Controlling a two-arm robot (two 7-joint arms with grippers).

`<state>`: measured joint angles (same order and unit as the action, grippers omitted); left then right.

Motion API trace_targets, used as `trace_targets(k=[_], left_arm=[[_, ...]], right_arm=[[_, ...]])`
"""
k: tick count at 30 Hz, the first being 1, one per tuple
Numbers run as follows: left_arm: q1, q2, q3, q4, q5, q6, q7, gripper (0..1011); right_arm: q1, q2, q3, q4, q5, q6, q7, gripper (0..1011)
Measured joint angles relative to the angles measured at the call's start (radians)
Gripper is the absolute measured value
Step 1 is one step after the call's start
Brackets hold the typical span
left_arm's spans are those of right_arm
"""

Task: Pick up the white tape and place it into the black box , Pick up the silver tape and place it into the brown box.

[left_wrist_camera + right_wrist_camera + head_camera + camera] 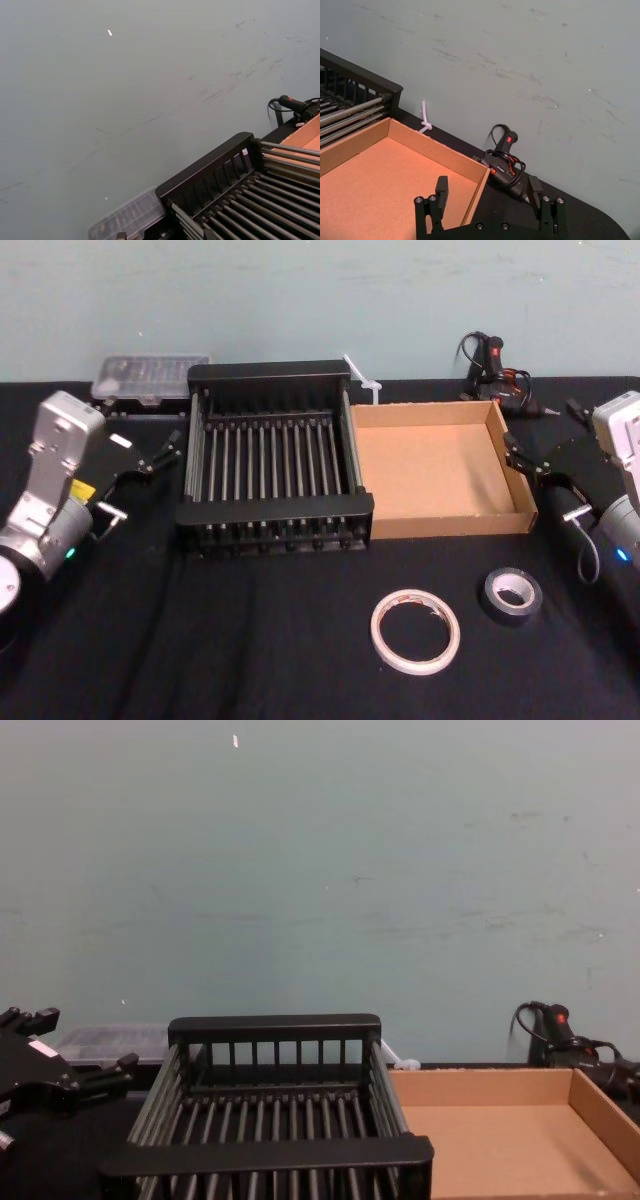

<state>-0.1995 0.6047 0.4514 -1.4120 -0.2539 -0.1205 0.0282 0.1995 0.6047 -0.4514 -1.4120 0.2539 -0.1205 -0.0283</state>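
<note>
The white tape [415, 631] lies flat on the black cloth near the table's front, and the silver tape [513, 593] lies just to its right. Behind them the black box [270, 371] and the brown box [430, 470] stand side by side, touching. The black box [275, 1025] looks bare inside, and so does the brown box [480, 1140]. My left gripper [160, 452] hangs open to the left of the black box. At the brown box's right wall my right gripper [540, 445] is also open. Its fingers [441, 189] are to the right of the brown box's [380, 185] far right corner.
A clear plastic case [150, 375] sits behind the black box's left corner. A white zip tie [365, 385] lies behind the gap between the boxes. A black glue gun [490, 360] with its cable rests at the back right. A teal wall closes off the table's far edge.
</note>
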Motion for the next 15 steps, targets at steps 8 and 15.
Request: trace_targets(k=[8,15], left_arm=[[0.000,0.000,0.000,0.000,0.000,0.000,0.000,1001],[0.000,0.000,0.000,0.000,0.000,0.000,0.000,1001]], right_arm=[[-0.003,-0.003,0.009,-0.003,0.000,0.000,0.008,1002],[-0.023,0.001,0.037,-0.039,-0.003,0.002,0.023,1002]])
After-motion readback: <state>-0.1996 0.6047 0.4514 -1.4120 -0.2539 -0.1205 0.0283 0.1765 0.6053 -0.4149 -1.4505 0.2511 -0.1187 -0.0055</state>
